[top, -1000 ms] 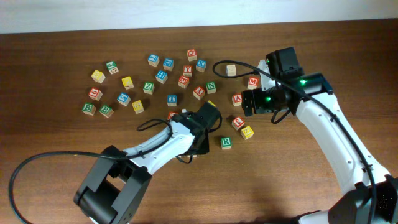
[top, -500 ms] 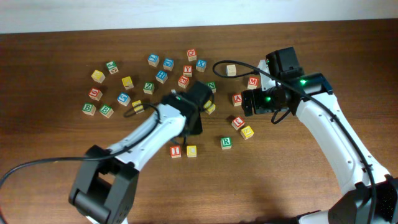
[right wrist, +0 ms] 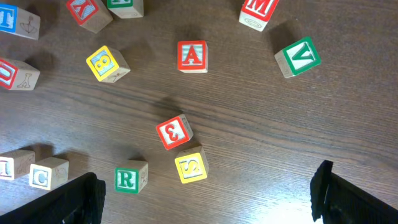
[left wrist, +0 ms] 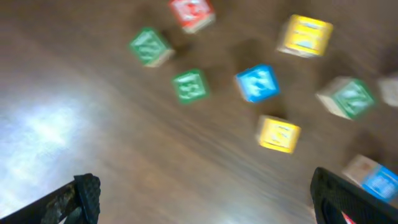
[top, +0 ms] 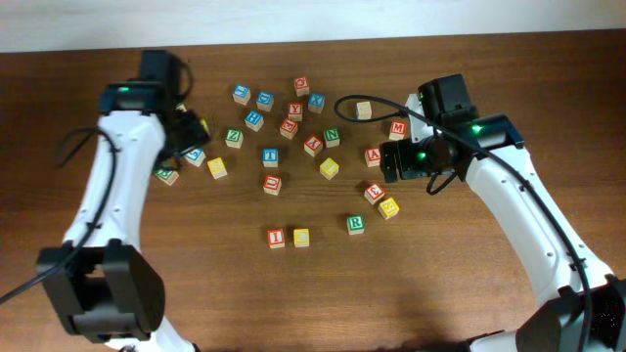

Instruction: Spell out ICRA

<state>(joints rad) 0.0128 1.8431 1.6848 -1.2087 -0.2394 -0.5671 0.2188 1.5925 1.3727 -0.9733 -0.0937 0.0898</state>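
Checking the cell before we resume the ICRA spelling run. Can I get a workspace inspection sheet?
Surface: dark wooden table, no spills seen.
Job's things: I cube and C cube side by side at the front; R cube apart from them, toward the right arm's side; A cube farther back, not yet in the row.
Clutter: many other letter cubes scattered across the back half, e.g. yellow S cube, red M cube.
Grippers: left gripper open, empty, above the left-side cubes; right gripper open, empty.
Cables: black cable looping by the right arm; another along the left arm.
Surroundings: pale wall strip behind the table; nothing else seen.
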